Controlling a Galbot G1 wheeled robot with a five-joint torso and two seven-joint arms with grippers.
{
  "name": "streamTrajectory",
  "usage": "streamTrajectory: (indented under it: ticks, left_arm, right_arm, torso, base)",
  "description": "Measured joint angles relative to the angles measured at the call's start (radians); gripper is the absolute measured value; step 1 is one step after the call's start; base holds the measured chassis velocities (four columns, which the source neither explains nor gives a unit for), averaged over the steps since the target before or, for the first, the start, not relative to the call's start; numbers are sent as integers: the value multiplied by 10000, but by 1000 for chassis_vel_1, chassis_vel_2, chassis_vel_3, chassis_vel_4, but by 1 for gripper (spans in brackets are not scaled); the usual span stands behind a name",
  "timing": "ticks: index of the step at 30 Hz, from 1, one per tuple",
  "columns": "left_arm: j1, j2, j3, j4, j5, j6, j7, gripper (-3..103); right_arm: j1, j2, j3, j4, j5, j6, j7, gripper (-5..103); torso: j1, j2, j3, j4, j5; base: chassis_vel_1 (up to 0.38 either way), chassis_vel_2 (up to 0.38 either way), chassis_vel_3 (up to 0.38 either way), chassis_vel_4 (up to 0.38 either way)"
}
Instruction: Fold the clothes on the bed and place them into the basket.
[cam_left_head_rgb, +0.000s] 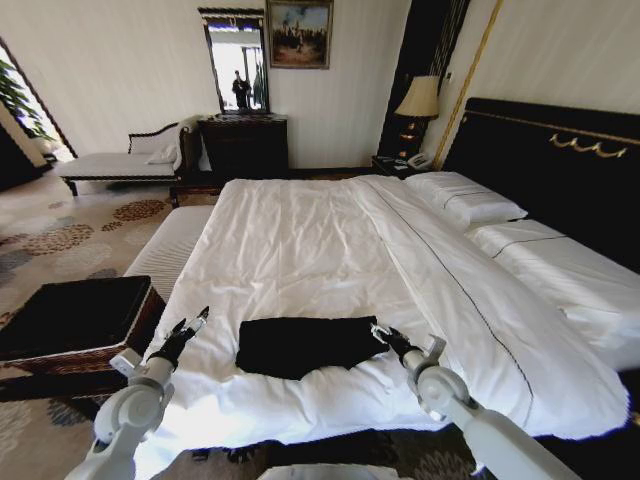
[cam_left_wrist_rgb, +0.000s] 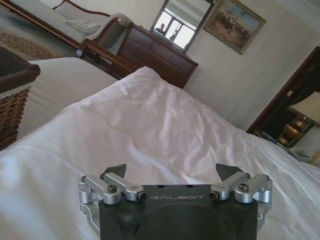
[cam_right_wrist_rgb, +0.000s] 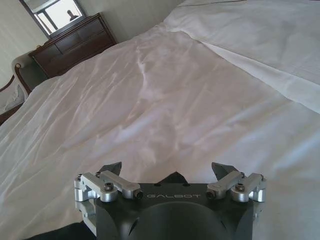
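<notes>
Here the black short-sleeved T-shirt (cam_left_head_rgb: 305, 346) lies as a compact dark rectangle on the white sheets at the near side of the large bed (cam_left_head_rgb: 300, 240), looking already folded, with no lettering showing. The left gripper (cam_left_head_rgb: 190, 328) hangs just off the shirt's left edge over bare sheet, its fingers (cam_left_wrist_rgb: 116, 170) spread wide and holding nothing. The right gripper (cam_left_head_rgb: 386, 335) sits at the shirt's right edge, fingers (cam_right_wrist_rgb: 222, 167) likewise released; in its wrist view a dark sliver of cloth shows under the gripper body. The dark brown woven wicker basket with black lining (cam_left_head_rgb: 148, 308) stands beside the bed, well to the left of the shirt.

I judge that folding is largely done and the lift into the basket remains. The risks: a pinch on only the top layer would let the fold fall open; fingers could snag the loose sheet along with the shirt; and an uneven two-sided lift might let the bundle sag and unroll before it clears the basket rim.
</notes>
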Motion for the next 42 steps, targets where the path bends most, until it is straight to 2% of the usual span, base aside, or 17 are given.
streamTrajectory:
  ticks: [2,4,7,11,13,16,20,22,24,27,31,33,34,36,39,40,42]
  left_arm:
    - [-19,12,8,0,-3,-1,0,100]
    - [-21,14,9,0,-4,-2,0,100]
    - [-9,17,20,1,-4,-5,0,100]
    - [30,3,27,-8,3,-15,0,100]
    - [36,1,27,-14,4,-17,0,100]
    - [76,15,-2,-61,5,-26,0,100]
    - [104,54,-42,-65,4,-49,0,100]
    - [107,61,-48,-65,4,-54,0,100]
    - [109,65,-50,-64,4,-64,0,100]
    - [108,66,-47,-63,4,-67,0,100]
    - [75,63,11,-46,4,-71,0,100]
    - [74,60,25,-39,6,-72,0,100]
    - [71,59,37,-22,18,-79,0,100]
    - [70,60,40,-14,21,-81,0,100]
    - [60,64,42,34,29,-95,0,100]
    - [60,64,42,34,29,-95,0,100]
    - [62,66,42,46,30,-104,1,100]
  right_arm:
    - [438,16,-137,-127,750,-409,151,100]
    - [520,18,-157,-139,937,-543,219,100]
    - [994,29,-236,-271,1722,-1246,461,100]
    - [1434,25,-369,-584,1894,-1835,435,100]
    - [1476,24,-386,-627,1897,-1903,416,100]
    - [1666,19,-497,-975,1789,-2372,140,100]
    - [1676,20,-509,-1191,1627,-2483,-61,102]
    - [1680,22,-514,-1246,1582,-2488,-118,100]
    - [1680,27,-523,-1313,1478,-2489,-226,91]
    - [1663,27,-524,-1321,1427,-2485,-265,85]
    - [1589,28,-550,-1362,1272,-2455,-336,64]
    - [1587,28,-566,-1383,1229,-2446,-360,64]
    - [1587,29,-588,-1408,1158,-2431,-387,53]
    - [1587,29,-596,-1412,1140,-2428,-395,53]
    - [1603,29,-646,-1449,1029,-2405,-431,37]
    - [1603,29,-646,-1449,1029,-2405,-431,37]
    - [1636,35,-691,-1490,931,-2368,-467,26]
  torso:
    - [0,0,0,0,3]
    - [0,0,0,0,2]
    - [0,1,0,-2,1]
    - [0,0,1,0,1]
    - [0,0,0,0,1]
    - [0,0,0,-1,2]
    - [0,0,0,-1,1]
    - [0,0,0,-1,1]
    - [0,0,0,-1,2]
    - [0,0,0,-1,2]
    - [-1,0,0,-2,1]
    - [0,0,0,-2,1]
    - [0,0,0,-2,2]
    - [0,0,0,-1,2]
    - [0,0,0,-1,1]
    - [0,0,0,-1,1]
    - [0,0,0,-1,1]
  base:
    - [0,0,0,0]
    - [0,0,0,0]
    - [0,0,0,0]
    - [0,0,0,0]
    - [0,0,0,0]
    - [0,0,0,0]
    - [0,0,0,0]
    - [0,0,0,0]
    - [0,0,0,0]
    - [0,0,0,0]
    - [0,0,0,0]
    - [0,0,0,0]
    - [0,0,0,0]
    - [0,0,0,0]
    - [0,0,0,0]
    - [0,0,0,0]
    - [0,0,0,0]
